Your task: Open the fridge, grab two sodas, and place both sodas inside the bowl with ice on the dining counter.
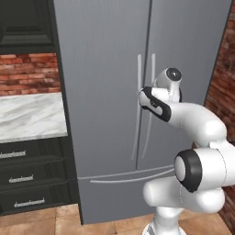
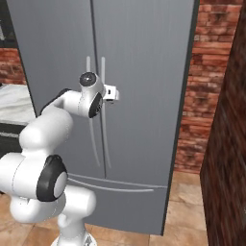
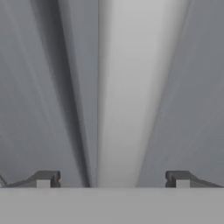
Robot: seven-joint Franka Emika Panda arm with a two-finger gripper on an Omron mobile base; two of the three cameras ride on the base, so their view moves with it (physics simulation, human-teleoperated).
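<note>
The tall grey fridge [image 1: 105,92] [image 2: 144,72] stands with both doors shut. My gripper [image 2: 113,92] is up against the right door's slim vertical handle [image 2: 102,67]. In the hand view that pale handle [image 3: 127,87] runs up the middle, and my gripper [image 3: 113,179] straddles it. Its two fingertips [image 3: 46,178] stand wide apart with a gap on either side of the handle, so the gripper is open. The sodas are hidden behind the doors. The bowl and the dining counter are out of view.
Dark drawer cabinets [image 1: 27,179] with a marble top [image 1: 27,114] adjoin the fridge on its left, below a dark upper cabinet [image 1: 23,23]. A brick wall [image 2: 202,96] and a dark side panel [image 2: 226,168] close in on the right.
</note>
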